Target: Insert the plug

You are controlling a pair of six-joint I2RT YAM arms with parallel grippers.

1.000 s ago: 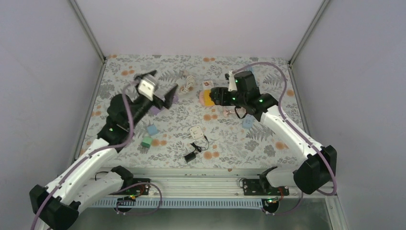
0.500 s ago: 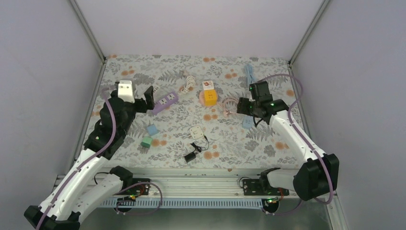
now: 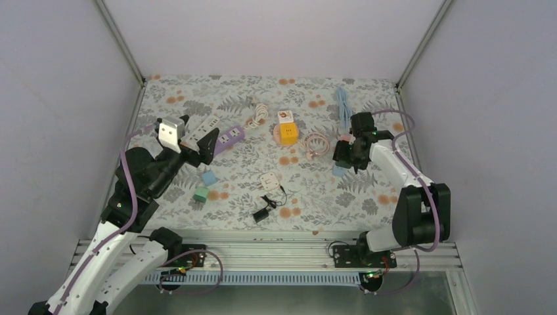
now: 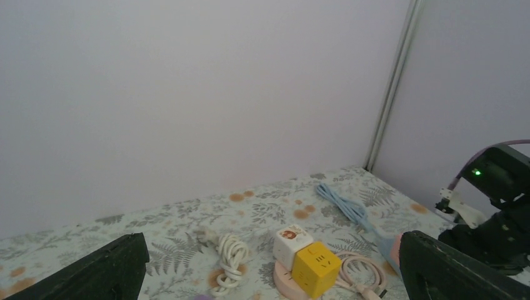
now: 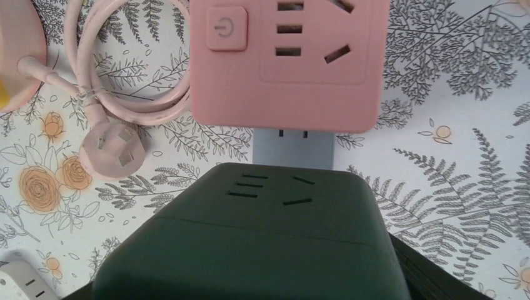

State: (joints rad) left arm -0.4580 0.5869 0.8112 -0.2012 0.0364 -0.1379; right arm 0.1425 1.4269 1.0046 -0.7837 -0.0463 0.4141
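- Left gripper [image 3: 196, 134]: jaws spread wide, nothing between them.
- Right gripper [image 3: 344, 156]: clamped on dark green socket block [image 5: 250, 237].
- Pink socket cube [image 5: 284, 59]: just ahead of right jaws.
- Pink plug [image 5: 112, 153]: loose on floral table [image 5: 450, 162], ahead-left of right jaws.

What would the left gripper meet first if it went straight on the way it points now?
Probably the back wall: the open left gripper points slightly above the table, so the white coiled cable and yellow socket cube seem to lie below its line. Depth is unclear.
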